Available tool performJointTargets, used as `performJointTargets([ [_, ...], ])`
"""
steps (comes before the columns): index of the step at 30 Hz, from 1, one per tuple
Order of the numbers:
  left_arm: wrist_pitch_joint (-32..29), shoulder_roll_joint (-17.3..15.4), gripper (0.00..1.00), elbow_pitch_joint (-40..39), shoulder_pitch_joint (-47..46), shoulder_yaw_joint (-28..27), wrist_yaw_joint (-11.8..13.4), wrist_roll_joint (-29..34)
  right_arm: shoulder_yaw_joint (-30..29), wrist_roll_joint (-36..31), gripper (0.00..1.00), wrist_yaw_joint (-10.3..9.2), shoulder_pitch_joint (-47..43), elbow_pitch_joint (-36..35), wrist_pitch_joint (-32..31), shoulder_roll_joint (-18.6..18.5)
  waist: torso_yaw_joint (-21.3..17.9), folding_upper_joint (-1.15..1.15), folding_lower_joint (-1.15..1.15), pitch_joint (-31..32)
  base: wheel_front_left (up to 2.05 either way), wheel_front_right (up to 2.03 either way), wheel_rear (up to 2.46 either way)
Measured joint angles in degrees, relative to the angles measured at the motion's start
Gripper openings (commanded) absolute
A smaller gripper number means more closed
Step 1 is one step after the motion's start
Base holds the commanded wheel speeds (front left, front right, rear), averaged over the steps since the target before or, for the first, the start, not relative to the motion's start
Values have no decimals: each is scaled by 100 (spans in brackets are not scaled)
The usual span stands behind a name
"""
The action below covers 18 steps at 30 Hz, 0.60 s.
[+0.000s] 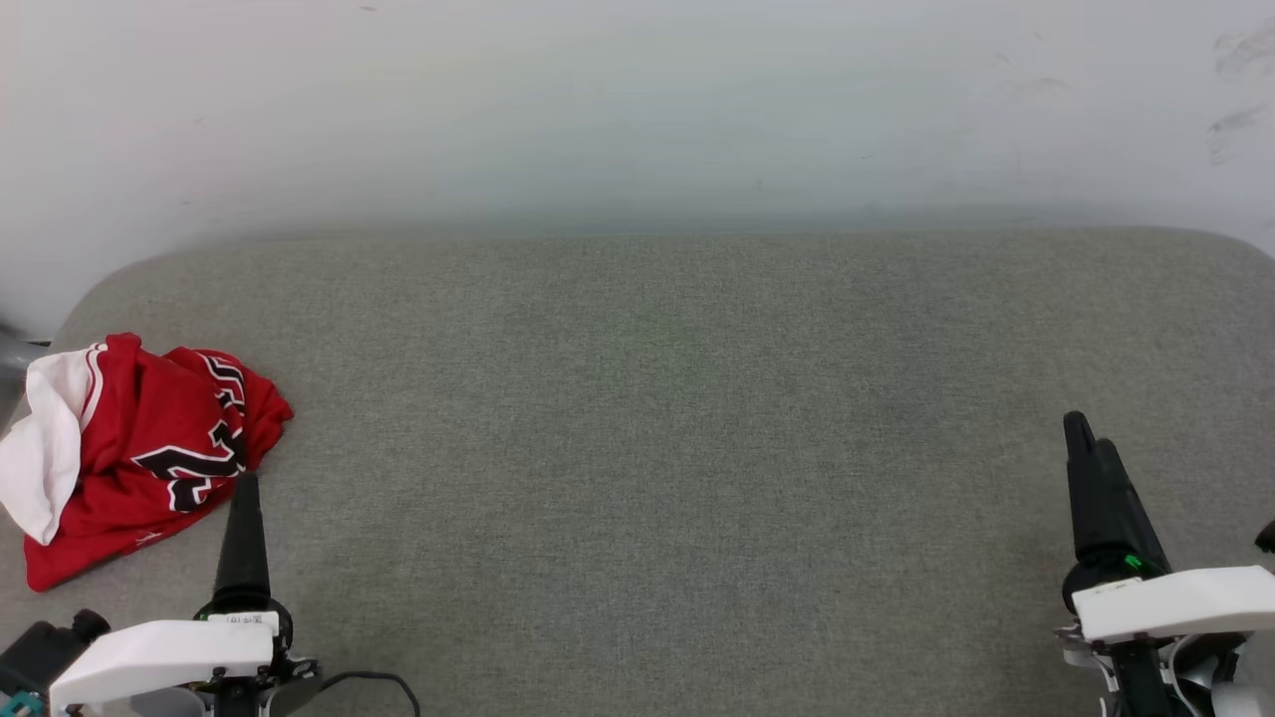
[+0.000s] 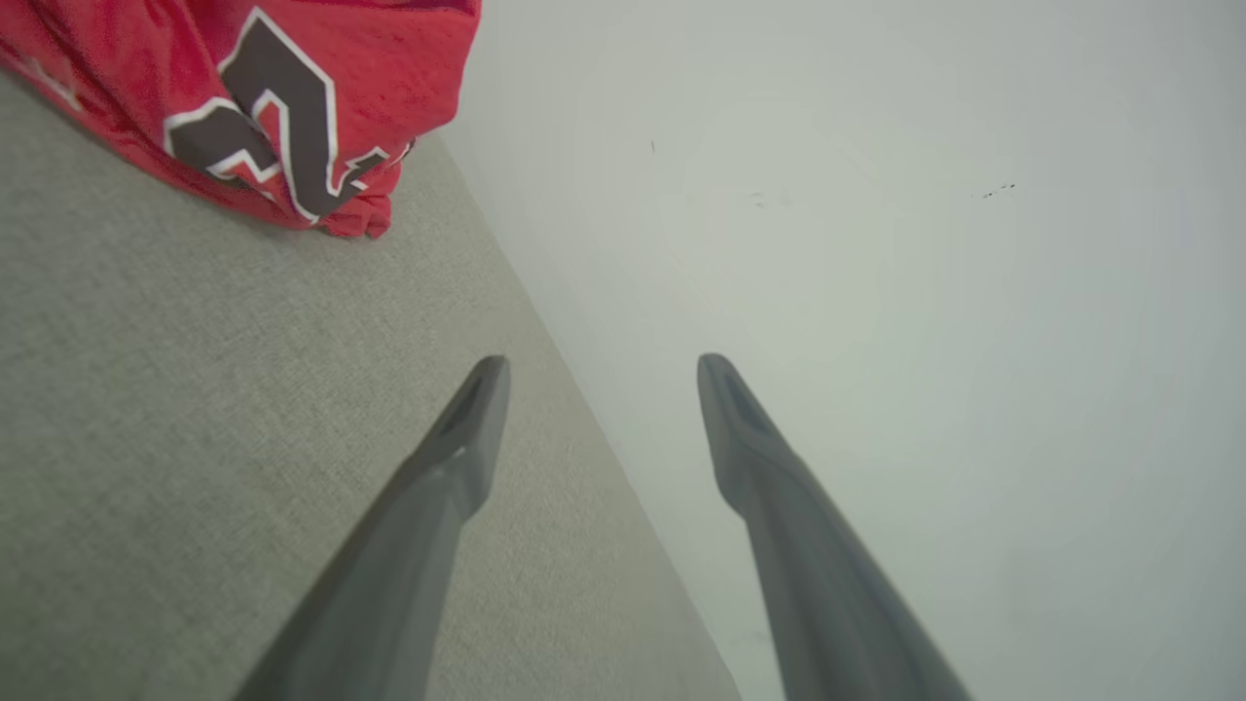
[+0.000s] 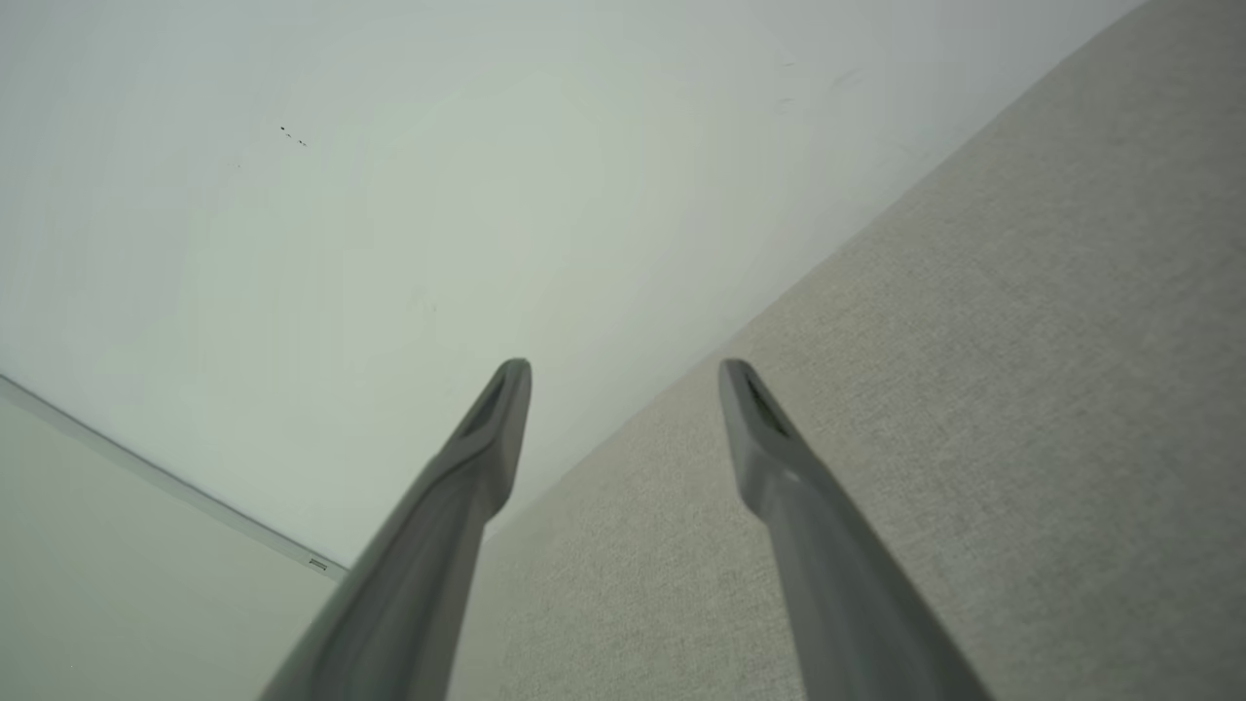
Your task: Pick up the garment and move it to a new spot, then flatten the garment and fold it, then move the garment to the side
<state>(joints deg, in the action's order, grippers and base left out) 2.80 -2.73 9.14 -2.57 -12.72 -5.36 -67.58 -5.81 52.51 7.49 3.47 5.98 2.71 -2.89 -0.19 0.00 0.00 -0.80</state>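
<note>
Red garment lies crumpled just ahead-left of the nearer left hand, wide open and empty; right hand, likewise open and empty, sits well apart.

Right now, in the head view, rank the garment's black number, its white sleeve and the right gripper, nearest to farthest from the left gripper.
1. Black number: just up-left of the left gripper.
2. White sleeve: farther left.
3. Right gripper: far right, across the cushion.
</note>
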Motion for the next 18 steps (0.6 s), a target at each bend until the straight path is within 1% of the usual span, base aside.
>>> performJointTargets([
  [2,44,-4,100,-168,0,53,-7,227,65,-353,100,0,3,-125,41,0,0,0,0,-7,0,0,0],
  [4,78,-4,100,-330,2,152,-79,304,119,-675,100,0,4,-227,86,1,-1,0,0,-13,0,0,0],
  [8,152,-2,100,-538,121,307,-133,689,202,-1328,100,0,3,-376,158,0,-3,0,0,-21,0,0,0],
  [18,330,-7,100,-1107,230,677,-170,2013,321,-2485,100,1,1,-594,338,2,-12,0,0,-61,0,0,0],
])
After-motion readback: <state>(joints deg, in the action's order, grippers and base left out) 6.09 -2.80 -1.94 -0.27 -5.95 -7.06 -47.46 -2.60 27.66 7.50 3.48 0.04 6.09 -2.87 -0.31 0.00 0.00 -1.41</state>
